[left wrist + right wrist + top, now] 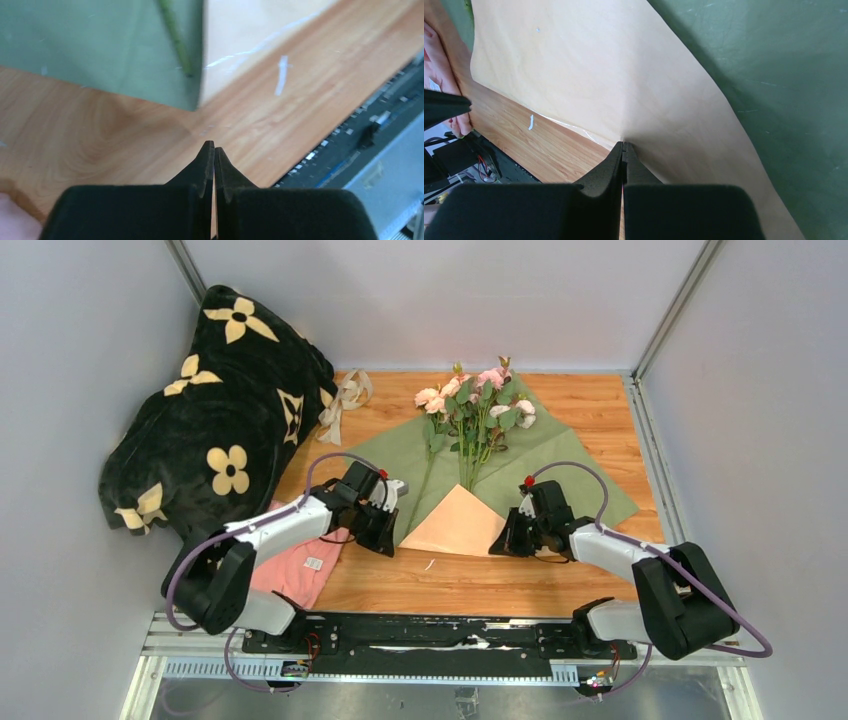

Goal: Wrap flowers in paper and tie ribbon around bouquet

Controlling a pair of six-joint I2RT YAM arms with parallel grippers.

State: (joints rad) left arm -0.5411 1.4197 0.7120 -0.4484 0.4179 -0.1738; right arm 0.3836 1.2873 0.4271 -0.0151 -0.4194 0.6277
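With fingers shut on both the left gripper (pixel 214 145) and the right gripper (pixel 624 145), nudging the paper's (pixel 560 455) folded flap may skid the sheet and scatter the flowers (pixel 470 405).

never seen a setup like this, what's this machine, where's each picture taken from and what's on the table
Two robot arms stand at the near edge of the table. The wide picture looks down from above; the others come from each wrist. On the table lie the paper, green with a peach folded corner, the flowers on it, a ribbon, a black blanket and a pink cloth. The left gripper is shut and empty; the right gripper is shut at the peach fold's edge.
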